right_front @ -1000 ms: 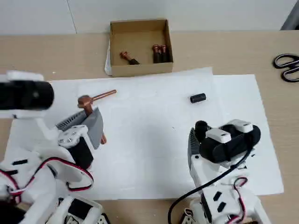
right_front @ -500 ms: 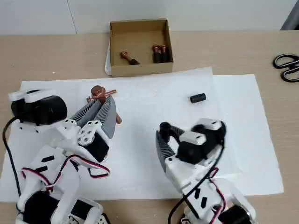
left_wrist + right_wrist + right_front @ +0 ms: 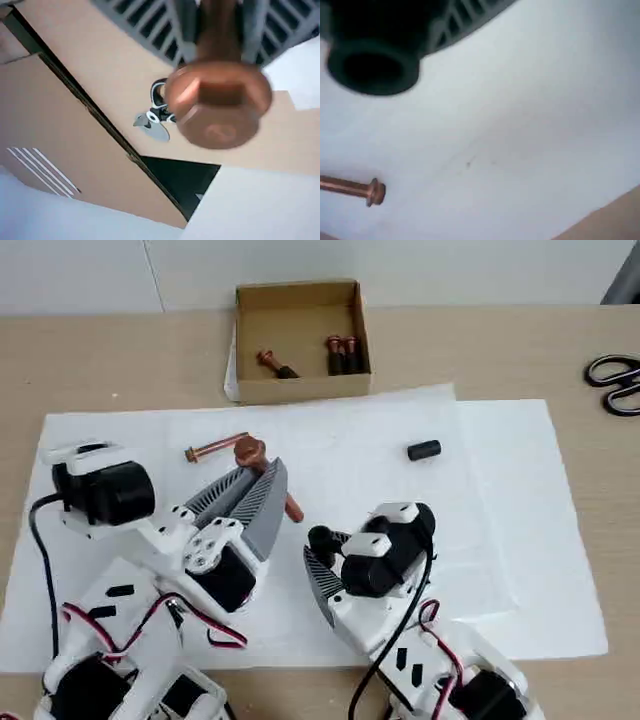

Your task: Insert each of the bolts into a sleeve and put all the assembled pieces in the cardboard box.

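My left gripper (image 3: 266,478) is shut on a copper bolt (image 3: 252,452), held above the white paper with its flanged head (image 3: 217,105) pointing toward the wrist camera. My right gripper (image 3: 322,552) is shut on a black sleeve (image 3: 322,538), whose open bore (image 3: 372,67) shows in the right wrist view. Bolt and sleeve are a short gap apart near the paper's middle. A second bolt (image 3: 215,448) lies flat on the paper behind the left gripper. A loose sleeve (image 3: 423,450) lies at the right. The cardboard box (image 3: 300,390) at the back holds several assembled pieces (image 3: 342,353).
White paper (image 3: 420,530) covers the middle of the wooden table. Scissors (image 3: 615,380) lie at the far right edge. The loose bolt (image 3: 355,189) also appears on the paper in the right wrist view.
Both arms have swung inward: the left gripper carried its bolt right and nearer, the right gripper carried its sleeve left. The two parts are now close together.
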